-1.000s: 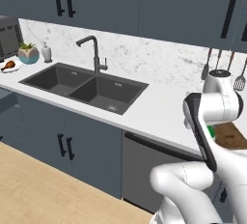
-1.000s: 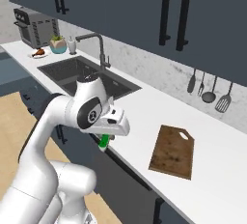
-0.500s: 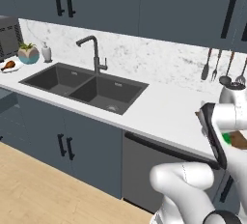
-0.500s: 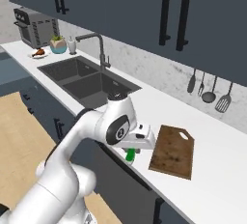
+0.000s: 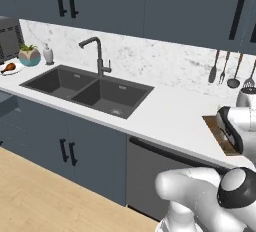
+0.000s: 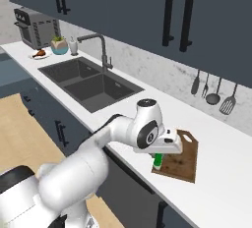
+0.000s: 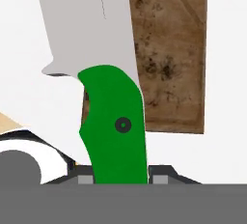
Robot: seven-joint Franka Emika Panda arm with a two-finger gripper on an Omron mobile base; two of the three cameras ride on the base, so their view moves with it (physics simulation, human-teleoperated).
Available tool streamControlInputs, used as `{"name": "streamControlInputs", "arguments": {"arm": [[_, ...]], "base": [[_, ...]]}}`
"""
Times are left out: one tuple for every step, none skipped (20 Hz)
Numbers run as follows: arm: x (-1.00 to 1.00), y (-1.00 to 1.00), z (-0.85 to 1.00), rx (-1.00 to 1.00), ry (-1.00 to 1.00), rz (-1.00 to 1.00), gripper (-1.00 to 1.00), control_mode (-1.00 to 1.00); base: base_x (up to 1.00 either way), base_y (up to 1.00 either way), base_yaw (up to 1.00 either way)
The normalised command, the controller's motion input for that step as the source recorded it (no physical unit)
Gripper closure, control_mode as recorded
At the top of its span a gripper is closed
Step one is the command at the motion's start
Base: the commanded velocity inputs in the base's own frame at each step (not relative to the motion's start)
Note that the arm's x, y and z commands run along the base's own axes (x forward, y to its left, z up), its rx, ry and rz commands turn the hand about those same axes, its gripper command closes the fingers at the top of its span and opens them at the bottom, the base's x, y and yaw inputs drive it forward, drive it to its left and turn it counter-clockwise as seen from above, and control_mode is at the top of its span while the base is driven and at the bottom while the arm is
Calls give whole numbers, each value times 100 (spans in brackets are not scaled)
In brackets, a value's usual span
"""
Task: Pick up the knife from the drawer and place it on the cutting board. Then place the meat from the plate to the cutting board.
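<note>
My gripper (image 6: 159, 154) is shut on the green handle of the knife (image 6: 157, 161), holding it at the near left corner of the brown cutting board (image 6: 183, 154). In the hand view the knife (image 7: 115, 121) points away from my gripper (image 7: 120, 177), and its pale blade covers the left edge of the cutting board (image 7: 169, 49) and the white counter. Far left on the counter, the meat (image 6: 39, 52) lies on the small white plate (image 6: 35, 56). The same plate (image 5: 14, 71) carries the meat (image 5: 9, 67) in the left base view. The drawer (image 5: 6, 105) stands pulled out below it.
A double dark sink (image 6: 91, 82) with a black faucet (image 6: 101, 47) lies between the plate and the board. Dark utensils (image 6: 212, 92) hang on the wall behind the board. A toaster (image 6: 37, 23) and a teal plant pot (image 6: 60, 45) stand by the plate.
My arm has swung to the right with the knife, from in front of the sink to the cutting board's near left corner. The gripper has stayed shut on the handle.
</note>
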Motion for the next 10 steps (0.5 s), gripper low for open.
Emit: {"name": "streamControlInputs", "arguments": {"arm": [[49, -32, 0, 0, 6, 0, 100, -100], [49, -29, 0, 0, 7, 0, 100, -100], [45, -34, 0, 1, 6, 0, 100, -100], [40, -44, 0, 2, 5, 0, 100, -100], [39, -39, 0, 1, 3, 0, 100, -100], [39, -39, -9, 0, 7, 0, 100, -100], [29, -46, -16, 0, 7, 0, 100, -100], [7, -47, -24, 0, 1, 0, 100, -100], [0, -39, -31, 0, 0, 0, 100, -100], [0, -30, -41, 0, -1, 0, 100, -100]], "base": [[0, 0, 0], [0, 0, 0], [0, 0, 0], [0, 0, 0], [0, 0, 0], [0, 0, 0], [0, 0, 0], [0, 0, 0], [0, 0, 0], [0, 0, 0]]}}
